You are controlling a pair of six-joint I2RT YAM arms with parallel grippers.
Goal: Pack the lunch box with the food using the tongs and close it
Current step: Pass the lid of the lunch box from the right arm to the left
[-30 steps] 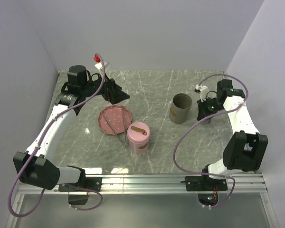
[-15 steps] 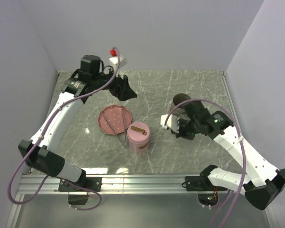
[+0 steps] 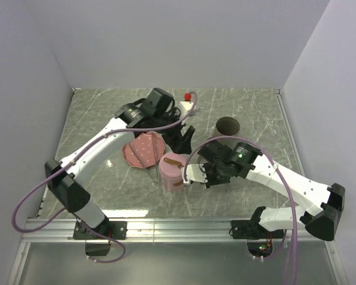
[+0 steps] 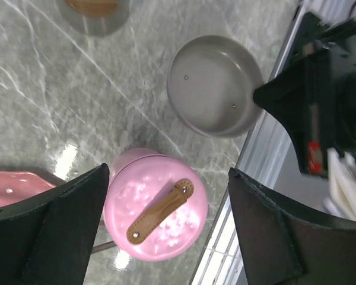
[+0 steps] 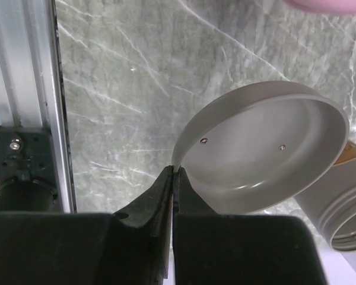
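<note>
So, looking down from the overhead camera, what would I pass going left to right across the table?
pink plate → pink lidded container → open grey canister

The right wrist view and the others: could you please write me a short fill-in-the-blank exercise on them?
The right gripper pinches the grey lid by its ___.
Inside the lid, ___ rivets show.
The pink container has a ___ strap on top.
The left gripper is ___, holding nothing.
Missing: rim; two; brown; open.
</note>
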